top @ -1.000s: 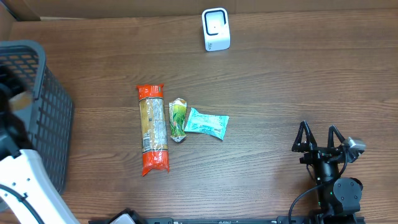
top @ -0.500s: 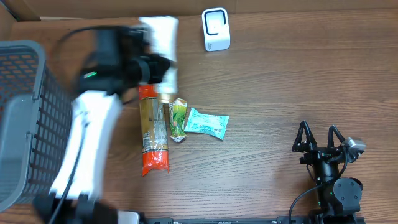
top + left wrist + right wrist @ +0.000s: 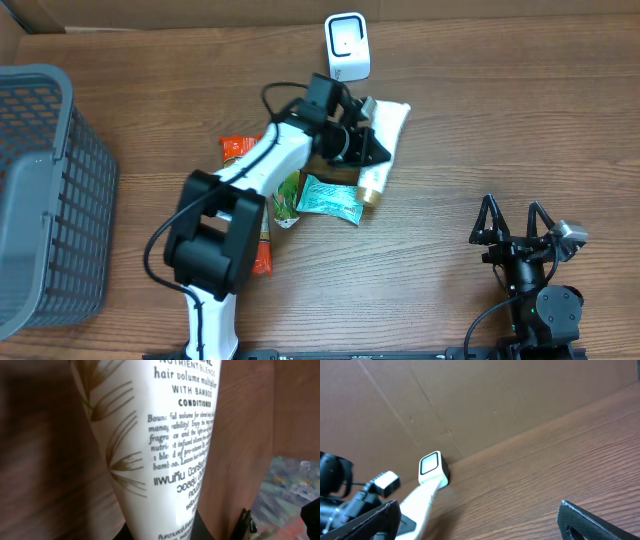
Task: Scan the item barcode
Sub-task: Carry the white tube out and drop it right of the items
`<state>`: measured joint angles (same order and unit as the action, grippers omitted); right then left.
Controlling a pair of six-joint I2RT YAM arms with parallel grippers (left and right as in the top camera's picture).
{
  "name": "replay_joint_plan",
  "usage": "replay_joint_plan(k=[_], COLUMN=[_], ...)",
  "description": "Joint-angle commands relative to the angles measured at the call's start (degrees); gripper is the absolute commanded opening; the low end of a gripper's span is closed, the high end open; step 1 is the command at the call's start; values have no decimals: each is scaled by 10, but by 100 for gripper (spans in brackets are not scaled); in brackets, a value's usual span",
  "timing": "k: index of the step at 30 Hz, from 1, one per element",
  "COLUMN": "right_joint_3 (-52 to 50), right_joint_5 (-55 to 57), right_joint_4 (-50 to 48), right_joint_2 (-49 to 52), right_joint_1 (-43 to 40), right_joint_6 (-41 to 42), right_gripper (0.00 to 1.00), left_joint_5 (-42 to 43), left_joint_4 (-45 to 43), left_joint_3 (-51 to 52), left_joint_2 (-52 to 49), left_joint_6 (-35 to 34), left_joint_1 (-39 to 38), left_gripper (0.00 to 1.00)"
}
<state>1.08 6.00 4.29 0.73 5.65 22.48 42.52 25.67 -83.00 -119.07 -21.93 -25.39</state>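
A white conditioner tube (image 3: pixel 386 130) with printed text and a gold cap hangs over the table just below the white barcode scanner (image 3: pixel 347 47). My left gripper (image 3: pixel 358 146) is shut on it from the left. In the left wrist view the tube (image 3: pixel 165 450) fills the frame, its text side towards the camera, and the left gripper (image 3: pixel 167 532) clamps its lower end. No barcode shows. The right wrist view shows the scanner (image 3: pixel 432 467) with the tube (image 3: pixel 420 502) slanting below it. My right gripper (image 3: pixel 515 222) stands open at the front right, nothing between its fingers.
A grey mesh basket (image 3: pixel 40 200) stands at the left edge. Under the left arm lie an orange pasta packet (image 3: pixel 238 148), a green sachet (image 3: pixel 287 195) and a teal packet (image 3: pixel 335 198). A cardboard wall (image 3: pixel 470 400) runs along the back.
The left arm has swung from the basket at the left across the table, carrying the tube to just below the scanner. The right arm has not moved.
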Motion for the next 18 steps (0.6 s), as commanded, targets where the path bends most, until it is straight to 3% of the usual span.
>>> replay_joint_plan(k=[1,6,13,18], right_joint_3=[-6,-6,-6,-6], right_joint_5=[4,4,4,4], right_joint_4=[-3,-3,-3,-3], right_joint_2=[-5,-5,-5,-5], right_joint_1=[-1,-1,-1,-1], right_joint_6=[2,2,2,2], right_gripper=[100,100,100,100], left_joint_5=[21,-18,-42,-45], left_joint_4=[-4,-4,-2,-2], left_joint_3=[-6,-6,-6,-8], left_joint_2=[-9,-16,-16,-14], left_joint_6=[-23,-23,-23,-22], left_joint_1=[-38,-65,-67,-64], left_gripper=[4,6,59,65])
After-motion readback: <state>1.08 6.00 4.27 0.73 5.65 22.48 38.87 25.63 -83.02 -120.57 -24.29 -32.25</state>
